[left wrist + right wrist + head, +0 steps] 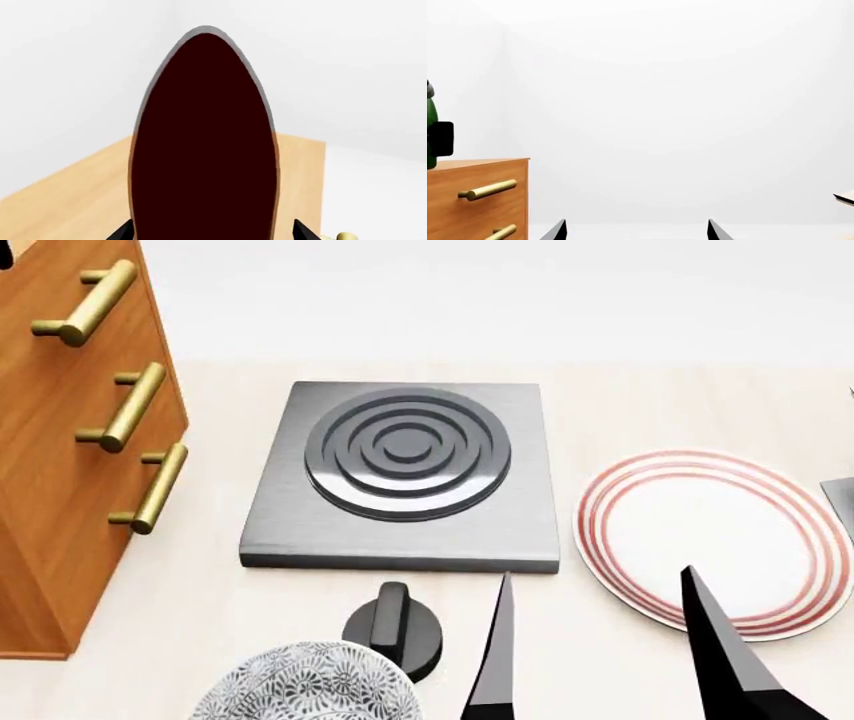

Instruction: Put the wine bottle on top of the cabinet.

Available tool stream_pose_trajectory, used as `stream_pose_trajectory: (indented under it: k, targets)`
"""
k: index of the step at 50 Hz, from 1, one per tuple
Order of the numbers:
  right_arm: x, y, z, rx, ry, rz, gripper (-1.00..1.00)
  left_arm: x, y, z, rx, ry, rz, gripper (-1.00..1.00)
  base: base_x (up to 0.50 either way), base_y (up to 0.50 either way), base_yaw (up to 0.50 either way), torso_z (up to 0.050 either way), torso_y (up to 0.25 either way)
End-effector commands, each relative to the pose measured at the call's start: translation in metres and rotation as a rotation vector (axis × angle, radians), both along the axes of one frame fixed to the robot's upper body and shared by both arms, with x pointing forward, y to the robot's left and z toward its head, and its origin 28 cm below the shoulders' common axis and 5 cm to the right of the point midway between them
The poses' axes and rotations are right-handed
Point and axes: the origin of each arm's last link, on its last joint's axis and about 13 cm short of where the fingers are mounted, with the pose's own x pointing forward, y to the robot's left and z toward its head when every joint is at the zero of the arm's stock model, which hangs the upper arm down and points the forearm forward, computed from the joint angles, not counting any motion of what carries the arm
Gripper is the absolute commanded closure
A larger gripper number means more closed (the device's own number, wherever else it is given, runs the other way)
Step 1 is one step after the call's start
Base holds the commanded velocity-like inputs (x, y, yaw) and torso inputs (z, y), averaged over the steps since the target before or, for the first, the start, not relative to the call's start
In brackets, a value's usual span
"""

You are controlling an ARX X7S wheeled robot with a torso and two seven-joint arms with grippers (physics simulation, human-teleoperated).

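The head camera looks steeply down at the tabletop, the cabinet (pixel 60 440) at its left edge. The right wrist camera faces level toward the white wall, catching that same cabinet (pixel 477 197) from farther off. The left wrist camera sits pressed close against the wine bottle (pixel 203 145)

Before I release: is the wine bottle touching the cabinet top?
Cannot tell. Right wrist view crops the wine bottle at the frame edge where its base nears the cabinet; left wrist view hides the base.
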Motion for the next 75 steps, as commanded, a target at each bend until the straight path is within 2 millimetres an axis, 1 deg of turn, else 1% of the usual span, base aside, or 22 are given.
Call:
stream_pose_trajectory:
  k: [1, 14, 23, 35, 40, 41, 43, 46, 47, 49, 51, 53, 54, 58, 59, 60, 61, 64, 65, 69, 71, 75]
  targets:
    - [0.0, 0.0, 0.0, -0.001, 0.0, 0.003, -1.0, 0.002, 0.0, -0.007, -0.006, 0.014, 0.008, -1.0, 0.0, 0.0, 0.0, 0.0, 0.0]
    - [0.0, 0.001, -0.001, -0.003, 0.001, 0.006, -1.0, -0.002, -0.003, -0.006, -0.05, -0.032, 0.0, -1.0, 0.0, 0.0, 0.0, 0.0, 0.0]
    - [0.001, 0.003, -0.001, -0.007, 0.002, 0.013, -1.0, -0.009, -0.006, -0.002, 0.007, -0.131, 0.003, -1.0, 0.0, 0.0, 0.0, 0.0, 0.0]
    - [0.0, 0.004, -0.001, -0.011, 0.0, 0.017, -1.0, -0.031, -0.011, -0.025, 0.081, -0.175, -0.053, -1.0, 0.0, 0.0, 0.0, 0.0, 0.0]
    - [0.0, 0.005, 0.0, -0.011, 0.001, 0.02, -1.0, -0.042, -0.013, -0.027, 0.095, -0.199, -0.071, -1.0, 0.0, 0.0, 0.0, 0.0, 0.0]
    - [-0.001, 0.005, 0.0, -0.013, 0.001, 0.021, -1.0, -0.05, -0.017, -0.032, 0.15, -0.21, -0.094, -1.0, 0.0, 0.0, 0.0, 0.0, 0.0]
    - [0.0, 0.005, 0.0, -0.012, 0.001, 0.021, -1.0, -0.06, -0.021, -0.035, 0.178, -0.222, -0.121, -1.0, 0.0, 0.0, 0.0, 0.0, 0.0]
    - [0.0, 0.006, -0.001, -0.013, 0.003, 0.023, -1.0, -0.069, -0.022, -0.037, 0.175, -0.239, -0.123, -1.0, 0.0, 0.0, 0.0, 0.0, 0.0]
    - [0.0, 0.006, -0.001, -0.015, 0.001, 0.026, -1.0, -0.078, -0.024, -0.037, 0.172, -0.27, -0.121, -1.0, 0.0, 0.0, 0.0, 0.0, 0.0]
    - [0.0, 0.007, -0.001, -0.014, 0.0, 0.028, -1.0, -0.086, -0.026, -0.041, 0.182, -0.284, -0.132, -1.0, 0.0, 0.0, 0.0, 0.0, 0.0]
    - [0.001, 0.007, -0.002, -0.016, 0.004, 0.028, -1.0, -0.103, -0.028, -0.054, 0.192, -0.305, -0.141, -1.0, 0.0, 0.0, 0.0, 0.0, 0.0]
    - [-0.001, 0.007, -0.001, -0.015, 0.002, 0.029, -1.0, -0.11, -0.029, -0.063, 0.194, -0.301, -0.147, -1.0, 0.0, 0.0, 0.0, 0.0, 0.0]
    - [0.0, 0.006, 0.0, -0.015, -0.001, 0.027, -1.0, -0.118, -0.029, -0.071, 0.188, -0.308, -0.146, -1.0, 0.0, 0.0, 0.0, 0.0, 0.0]
    - [-0.001, 0.006, -0.001, -0.015, 0.002, 0.025, -1.0, -0.139, -0.036, -0.088, 0.197, -0.328, -0.148, -1.0, 0.0, 0.0, 0.0, 0.0, 0.0]
    - [0.0, 0.008, -0.001, -0.017, 0.001, 0.03, -1.0, -0.146, -0.04, -0.101, 0.228, -0.325, -0.122, -1.0, 0.0, 0.0, 0.0, 0.0, 0.0]
    - [0.0, 0.008, -0.001, -0.018, 0.002, 0.034, -1.0, -0.148, -0.042, -0.104, 0.222, -0.326, -0.129, -1.0, 0.0, 0.0, 0.0, 0.0, 0.0]
    - [-0.001, 0.009, -0.002, -0.02, 0.005, 0.037, -1.0, -0.153, -0.046, -0.114, 0.227, -0.321, -0.136, -1.0, 0.0, 0.0, 0.0, 0.0, 0.0]
    - [-0.001, 0.01, -0.002, -0.021, 0.006, 0.043, -1.0, -0.163, -0.054, -0.126, 0.226, -0.311, -0.16, -1.0, 0.0, 0.0, 0.0, 0.0, 0.0]
    - [-0.001, 0.01, -0.002, -0.02, 0.005, 0.044, -1.0, -0.172, -0.06, -0.132, 0.216, -0.315, -0.178, -1.0, 0.0, 0.0, 0.0, 0.0, 0.0]
    - [0.0, 0.008, -0.001, -0.015, 0.003, 0.036, -1.0, -0.193, -0.077, -0.143, 0.199, -0.337, -0.244, -1.0, 0.0, 0.0, 0.0, 0.0, 0.0]
    - [-0.001, 0.009, 0.0, -0.017, 0.001, 0.036, -1.0, -0.2, -0.083, -0.146, 0.189, -0.342, -0.267, -1.0, 0.0, 0.0, 0.0, 0.0, 0.0]
    - [0.0, 0.009, 0.0, -0.014, -0.004, 0.039, -1.0, -0.213, -0.097, -0.162, 0.209, -0.32, -0.315, -1.0, 0.0, 0.0, 0.0, 0.0, 0.0]
